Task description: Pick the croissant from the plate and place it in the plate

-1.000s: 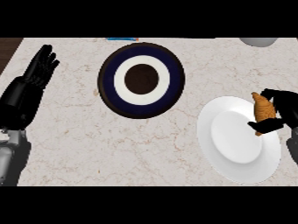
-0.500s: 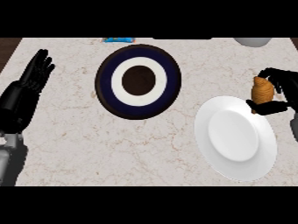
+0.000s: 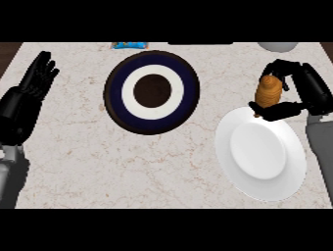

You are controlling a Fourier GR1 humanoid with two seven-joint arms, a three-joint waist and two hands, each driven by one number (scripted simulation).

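A golden-brown croissant (image 3: 268, 91) hangs above the counter just beyond the far edge of the white plate (image 3: 262, 154), with my right hand (image 3: 304, 93) shut on it, fingers and thumb curled round it. The white plate lies bare at the right. A dark blue plate (image 3: 153, 91) with a white ring and a brown centre lies at the middle back, left of the croissant. My left hand (image 3: 26, 93) rests open at the left edge, fingers up.
A pale rounded object (image 3: 278, 46) shows at the back right edge. A small blue item (image 3: 128, 45) lies at the back edge behind the dark plate. The counter is light marble with dark wood at its corners.
My right hand has lifted the croissant off the white plate and carried it toward the back, past the plate's far edge. The left hand has barely shifted.
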